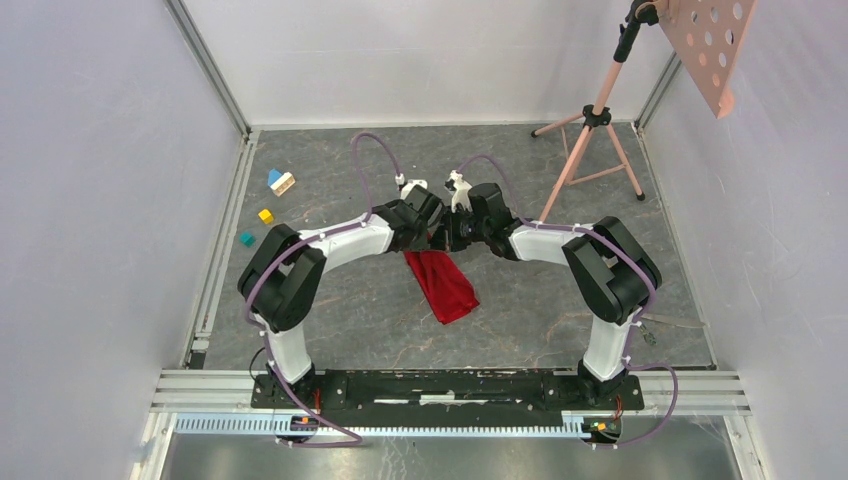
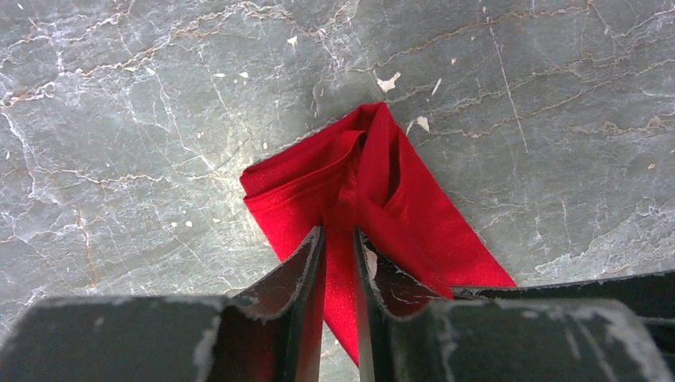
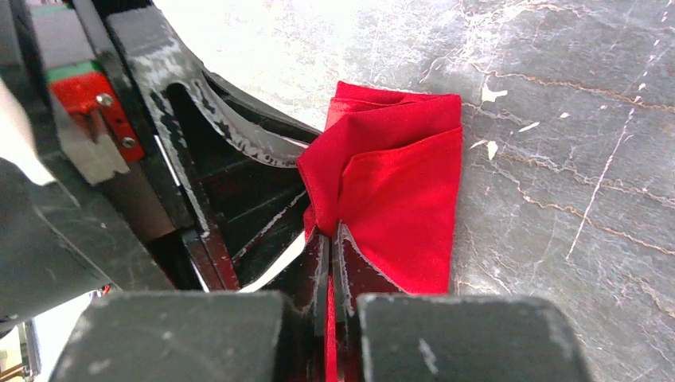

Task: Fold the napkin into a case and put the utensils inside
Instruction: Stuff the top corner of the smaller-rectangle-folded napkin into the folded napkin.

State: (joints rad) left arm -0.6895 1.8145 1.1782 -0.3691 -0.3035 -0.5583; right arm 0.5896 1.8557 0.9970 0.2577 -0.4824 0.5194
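The red napkin [image 1: 442, 285] hangs folded and bunched from my right gripper at the middle of the table, its lower end trailing toward the front. My left gripper [image 1: 432, 232] is not quite shut on its top edge; in the left wrist view the cloth [image 2: 382, 183] runs between the nearly closed fingers of that gripper [image 2: 340, 232]. My right gripper [image 1: 452, 236] meets it from the right and is shut on the same top edge, a thin red fold pinched at its tips [image 3: 330, 229]. The napkin [image 3: 398, 183] fans out beyond, beside the left gripper's fingers [image 3: 239, 135]. No utensils are in view.
Small coloured toy blocks [image 1: 281, 183] lie at the back left of the grey marble table [image 1: 380, 320]. A pink tripod [image 1: 590, 140] stands at the back right. Metal rails and white walls enclose the sides.
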